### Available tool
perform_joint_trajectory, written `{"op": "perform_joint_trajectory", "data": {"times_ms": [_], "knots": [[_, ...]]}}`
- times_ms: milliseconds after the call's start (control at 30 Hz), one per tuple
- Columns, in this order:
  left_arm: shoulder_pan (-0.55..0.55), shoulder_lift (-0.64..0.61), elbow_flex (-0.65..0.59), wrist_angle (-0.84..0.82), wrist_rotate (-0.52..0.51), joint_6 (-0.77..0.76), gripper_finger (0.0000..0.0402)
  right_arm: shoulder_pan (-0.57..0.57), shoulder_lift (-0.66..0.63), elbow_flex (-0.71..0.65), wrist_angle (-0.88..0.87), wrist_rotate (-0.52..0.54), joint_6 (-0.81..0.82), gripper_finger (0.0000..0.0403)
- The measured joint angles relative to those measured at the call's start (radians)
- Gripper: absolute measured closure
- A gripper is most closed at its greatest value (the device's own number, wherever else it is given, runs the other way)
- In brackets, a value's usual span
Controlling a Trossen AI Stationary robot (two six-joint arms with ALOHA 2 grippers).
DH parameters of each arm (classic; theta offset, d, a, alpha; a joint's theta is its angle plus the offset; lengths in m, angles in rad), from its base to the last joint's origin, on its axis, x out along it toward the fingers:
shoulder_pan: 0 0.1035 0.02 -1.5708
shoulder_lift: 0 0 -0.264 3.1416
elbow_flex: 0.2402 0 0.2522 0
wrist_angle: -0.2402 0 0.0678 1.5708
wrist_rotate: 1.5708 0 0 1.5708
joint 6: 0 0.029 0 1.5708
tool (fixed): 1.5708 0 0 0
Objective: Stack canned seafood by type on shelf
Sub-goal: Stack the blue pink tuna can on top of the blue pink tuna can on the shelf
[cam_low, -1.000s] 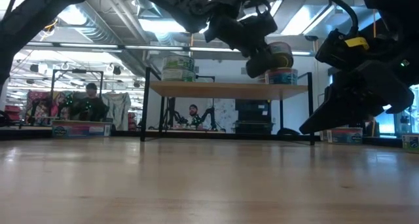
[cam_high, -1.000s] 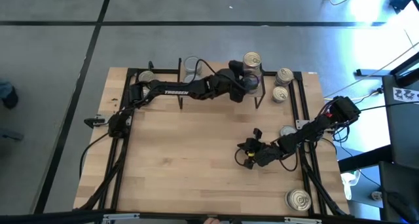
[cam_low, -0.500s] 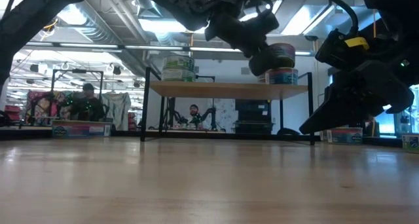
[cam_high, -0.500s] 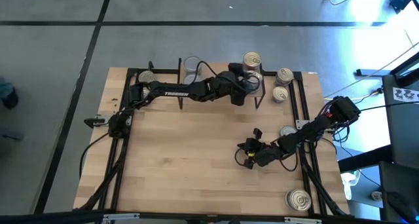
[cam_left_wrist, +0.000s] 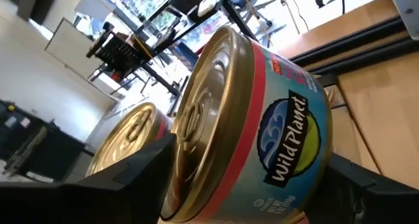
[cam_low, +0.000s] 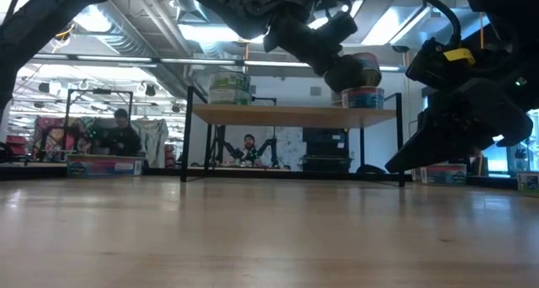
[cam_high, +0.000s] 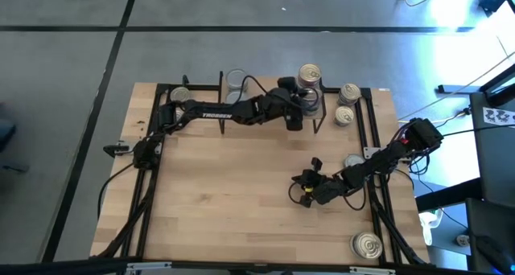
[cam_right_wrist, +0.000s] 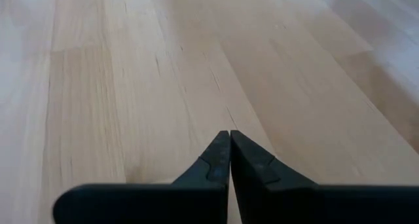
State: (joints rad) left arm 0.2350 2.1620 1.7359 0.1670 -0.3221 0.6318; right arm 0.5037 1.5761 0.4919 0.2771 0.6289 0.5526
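Observation:
The shelf (cam_low: 295,114) stands at the table's far side. At its right end a teal-and-red gold-lidded can (cam_left_wrist: 262,126) sits upright on a second can (cam_low: 364,98). My left gripper (cam_left_wrist: 252,152) reaches level from the left, open, one finger on each side of the upper can. Another gold-lidded can (cam_left_wrist: 127,142) stands just behind. A stack of silver-lidded cans (cam_low: 229,88) is on the shelf's left part. My right gripper (cam_right_wrist: 229,133) is shut over bare wood at the table's right middle (cam_high: 302,188). My left gripper has its fingers (cam_left_wrist: 141,171) close beside the upper can's side wall. I cannot tell whether they touch it. The can stands upright on the lower can's lid.
Loose gold-lidded cans lie right of the shelf (cam_high: 348,92) (cam_high: 344,115), beside the right arm (cam_high: 354,160) and at the near right corner (cam_high: 367,244). One more sits at the far left (cam_high: 180,94). People show in the room beyond (cam_low: 118,136).
My left gripper has rolled at the wrist and shifted slightly left at the shelf's right end. The upper can, tilted a second ago, now stands level on the lower can.

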Motion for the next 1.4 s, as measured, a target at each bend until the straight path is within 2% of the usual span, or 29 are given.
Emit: {"op": "perform_joint_trajectory", "data": {"times_ms": [500,733,867,1133,1300,1400], "knots": [[-0.021,0.0,0.0,0.041,-0.038,0.318,0.0123,0.0,0.0,0.0,-0.027,0.0,0.019,0.0388],[-0.024,0.0,0.0,0.042,-0.034,0.336,0.0123,0.001,-0.005,0.01,-0.034,0.004,0.007,0.0388],[-0.023,0.0,0.0,0.032,-0.035,0.337,0.0123,0.001,-0.062,0.051,-0.161,0.004,-0.007,0.0388],[-0.024,0.0,-0.001,0.022,-0.035,0.336,0.0123,0.0,-0.305,0.154,-0.604,0.048,-0.008,0.0388],[-0.024,0.0,-0.001,0.017,-0.037,0.337,0.0123,0.0,-0.458,0.194,-0.822,0.17,-0.009,0.0388],[-0.024,0.0,-0.001,0.016,-0.038,0.336,0.0123,0.0,-0.551,0.205,-0.884,0.317,-0.017,0.0388]]}}
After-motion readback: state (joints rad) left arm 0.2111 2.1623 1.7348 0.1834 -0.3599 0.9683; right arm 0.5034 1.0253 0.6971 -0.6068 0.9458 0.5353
